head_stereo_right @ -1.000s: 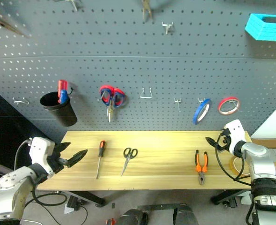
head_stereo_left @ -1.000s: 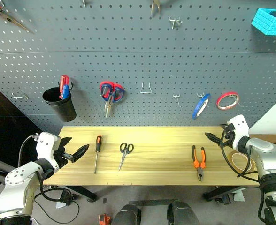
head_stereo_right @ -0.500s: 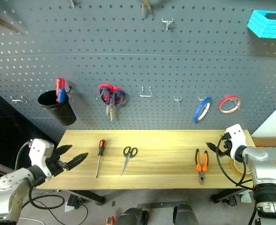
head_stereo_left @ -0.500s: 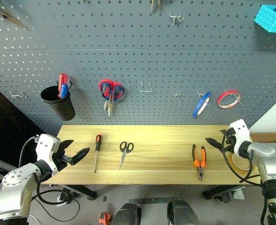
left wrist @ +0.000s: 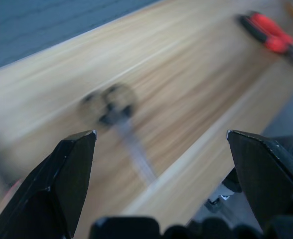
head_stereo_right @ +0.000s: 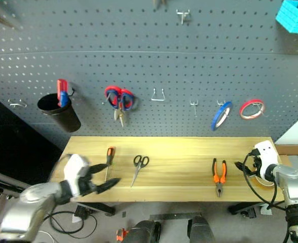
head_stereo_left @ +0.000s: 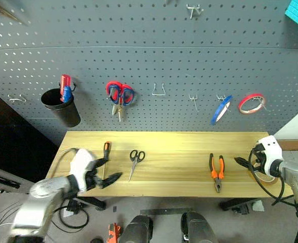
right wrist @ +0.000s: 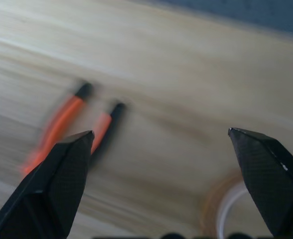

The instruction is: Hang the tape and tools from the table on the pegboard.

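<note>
Three tools are lying on the table (head_stereo_left: 179, 144): one screwdriver (head_stereo_left: 106, 150), one pair of black scissors (head_stereo_left: 135, 161), one pliers (head_stereo_left: 216, 171). The yellow tape (head_stereo_left: 267, 174) is sitting at the table's right end, half hidden behind the right gripper (head_stereo_left: 244, 163), which is gaping empty. The left gripper (head_stereo_left: 108, 178) is also hanging wide, holding nothing, its arm blurring. The pegboard (head_stereo_left: 154, 55) is running off past the frame.

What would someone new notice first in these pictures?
Three tools lie in a row on the pale table: screwdriver, black scissors and orange pliers. Behind them on the dark pegboard hang red-and-blue scissors, a blue tape roll and a red one.
</note>
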